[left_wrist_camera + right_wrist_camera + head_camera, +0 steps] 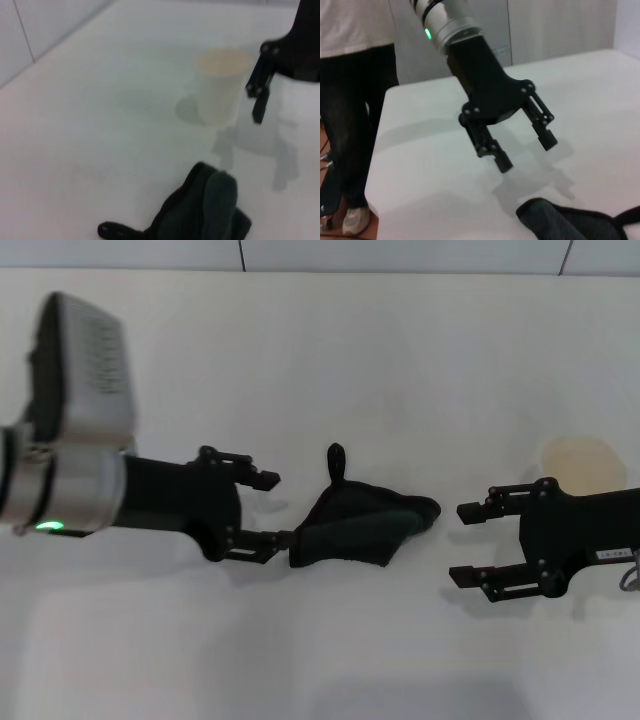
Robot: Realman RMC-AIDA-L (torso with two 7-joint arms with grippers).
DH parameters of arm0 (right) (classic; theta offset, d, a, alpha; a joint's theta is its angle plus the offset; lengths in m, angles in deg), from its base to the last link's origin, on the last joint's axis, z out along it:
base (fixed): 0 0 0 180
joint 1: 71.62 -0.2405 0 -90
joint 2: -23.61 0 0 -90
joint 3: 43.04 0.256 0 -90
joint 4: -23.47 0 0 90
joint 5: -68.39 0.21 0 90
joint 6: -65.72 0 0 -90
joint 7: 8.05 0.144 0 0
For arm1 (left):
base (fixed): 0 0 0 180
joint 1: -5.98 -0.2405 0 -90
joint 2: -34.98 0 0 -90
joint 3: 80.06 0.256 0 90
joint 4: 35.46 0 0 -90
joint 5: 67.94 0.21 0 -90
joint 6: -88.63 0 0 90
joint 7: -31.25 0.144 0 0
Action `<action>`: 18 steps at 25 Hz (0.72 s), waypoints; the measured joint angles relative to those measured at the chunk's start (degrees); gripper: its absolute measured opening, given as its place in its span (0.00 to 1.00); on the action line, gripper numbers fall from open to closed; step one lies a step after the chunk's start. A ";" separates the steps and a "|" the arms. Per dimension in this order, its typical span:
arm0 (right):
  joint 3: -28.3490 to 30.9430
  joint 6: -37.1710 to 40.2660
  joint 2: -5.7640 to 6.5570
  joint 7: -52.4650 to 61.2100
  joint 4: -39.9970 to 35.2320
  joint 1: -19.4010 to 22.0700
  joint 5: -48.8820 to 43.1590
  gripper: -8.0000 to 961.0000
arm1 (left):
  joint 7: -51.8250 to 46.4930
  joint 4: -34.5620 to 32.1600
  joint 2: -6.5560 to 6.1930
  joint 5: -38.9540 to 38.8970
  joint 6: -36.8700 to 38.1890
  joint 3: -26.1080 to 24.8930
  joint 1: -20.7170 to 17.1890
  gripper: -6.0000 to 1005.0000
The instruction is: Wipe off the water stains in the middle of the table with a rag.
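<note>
Dark green rag, white table, cream cup

Pale wall behind the far edge, split by thin dark vertical seams. Same pale panelling on another side of the room. A person stands there: white top, dark trousers, light shoes. Light even, shadows soft.

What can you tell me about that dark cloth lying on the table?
The rag is a dark, greenish-black piece of soft-looking fabric, crumpled into a rough wedge, with a small loop sticking out at its far edge. It lies on the white table, between the two arms. The left gripper is open right beside it, one finger at its edge; whether it touches is unclear. The right gripper, also open, hangs a little apart from it.
</note>
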 joint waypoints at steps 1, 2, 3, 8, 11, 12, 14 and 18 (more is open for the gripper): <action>0.56 0.40 0.02 -1.12 0.58 0.18 0.65 0.74 | 0.93 -0.10 -0.03 -1.21 1.20 -1.38 -0.79 0.54; 1.17 0.93 0.02 -2.28 1.18 0.28 1.36 0.74 | 2.41 -0.07 -0.05 -2.82 2.78 -3.45 -1.70 0.59; 1.86 1.55 0.03 -3.25 1.96 0.29 1.93 0.74 | 3.52 0.06 -0.07 -3.88 4.01 -4.93 -2.35 0.62; 6.31 5.03 0.04 -8.78 7.20 0.03 3.73 0.74 | 9.24 0.84 -0.06 -9.23 10.61 -13.53 -5.89 0.73; 8.08 6.13 0.04 -13.03 10.37 0.06 4.98 0.74 | 10.83 1.01 -0.06 -10.27 12.94 -16.76 -7.41 0.73; 8.61 6.25 0.04 -14.69 11.56 0.14 5.62 0.74 | 11.27 1.15 -0.06 -10.35 13.79 -17.75 -7.70 0.73; 9.37 6.32 0.06 -16.85 13.27 0.20 6.35 0.74 | 12.06 1.47 -0.06 -10.36 15.53 -19.86 -8.19 0.73; 10.60 6.30 0.06 -18.69 15.14 0.25 6.70 0.74 | 12.44 2.04 -0.16 -8.65 17.17 -21.66 -8.52 0.73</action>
